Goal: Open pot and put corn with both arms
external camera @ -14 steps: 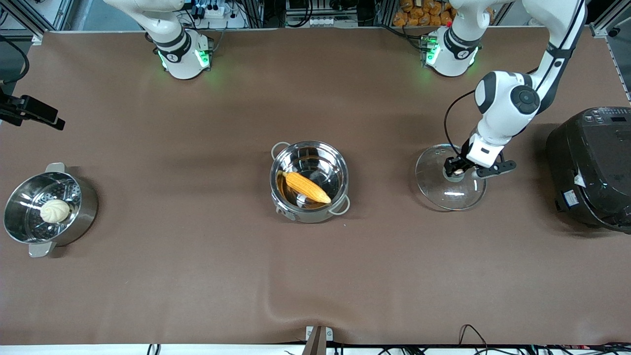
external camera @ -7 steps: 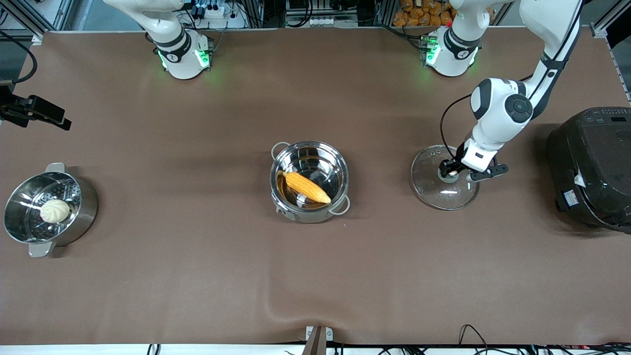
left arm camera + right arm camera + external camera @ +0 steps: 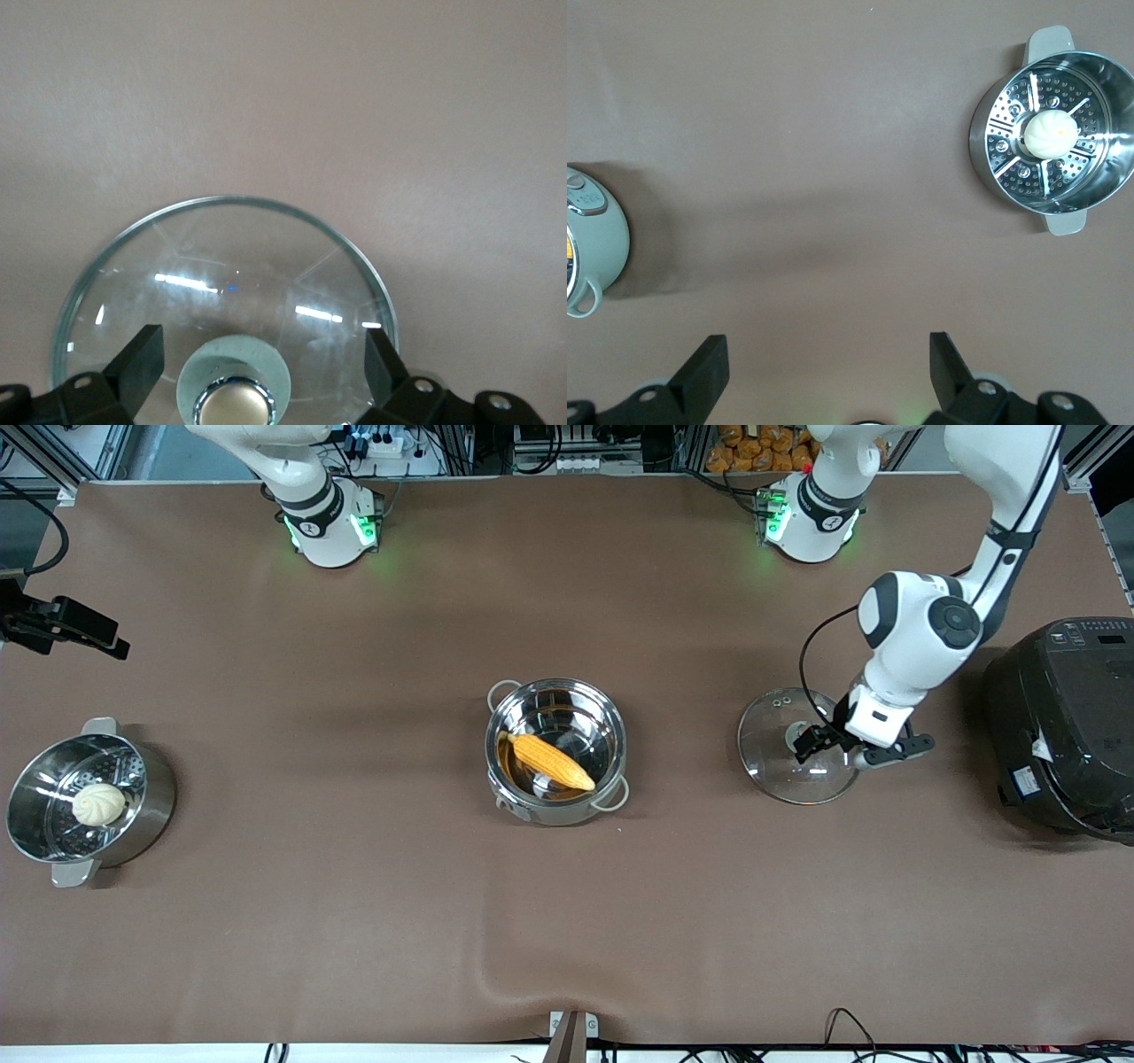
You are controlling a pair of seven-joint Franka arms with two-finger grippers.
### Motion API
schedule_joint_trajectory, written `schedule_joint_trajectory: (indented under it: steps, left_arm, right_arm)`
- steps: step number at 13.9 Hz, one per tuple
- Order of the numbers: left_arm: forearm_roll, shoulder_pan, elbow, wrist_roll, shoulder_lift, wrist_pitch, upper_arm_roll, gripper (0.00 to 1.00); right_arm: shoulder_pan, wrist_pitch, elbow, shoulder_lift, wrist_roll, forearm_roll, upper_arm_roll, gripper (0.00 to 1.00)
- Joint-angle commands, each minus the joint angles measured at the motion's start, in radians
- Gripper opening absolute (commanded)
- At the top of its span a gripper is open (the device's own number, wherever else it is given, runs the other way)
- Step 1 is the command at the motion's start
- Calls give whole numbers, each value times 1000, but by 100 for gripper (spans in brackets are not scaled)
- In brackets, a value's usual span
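Pot (image 3: 555, 750) open, corn (image 3: 551, 762) inside; glass lid (image 3: 791, 755) on surface at pot's 3 o'clock. Left pincer (image 3: 824, 741) spread over lid knob; right pincer (image 3: 824, 372) spread, waiting. Task looks done.

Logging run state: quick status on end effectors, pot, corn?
Left end effector open over glass lid on table. Right end effector open, waiting. Corn in uncovered pot. Nothing obstructing.

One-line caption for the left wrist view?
Left gripper open over the glass lid lying on the brown table, knob between its jaws.
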Motion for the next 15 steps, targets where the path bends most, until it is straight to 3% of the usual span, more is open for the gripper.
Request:
schedule_joint_trajectory:
  steps: [1,8,13,15]
  left_arm:
    - [-2,9,155,-4,-51,-234,-3,100]
    - [90,38,650,1,-75,-843,2,100]
    - [88,59,822,44,-88,-1003,2,100]
    - [85,58,837,44,-94,-1070,-3,100]
  right_arm:
    - [16,-4,9,-2,5,10,-2,100]
    - [27,-7,8,-4,-5,11,-6,100]
    - [32,-10,8,-7,-9,8,-9,100]
    - [53,-11,9,-10,-8,5,-17,100]
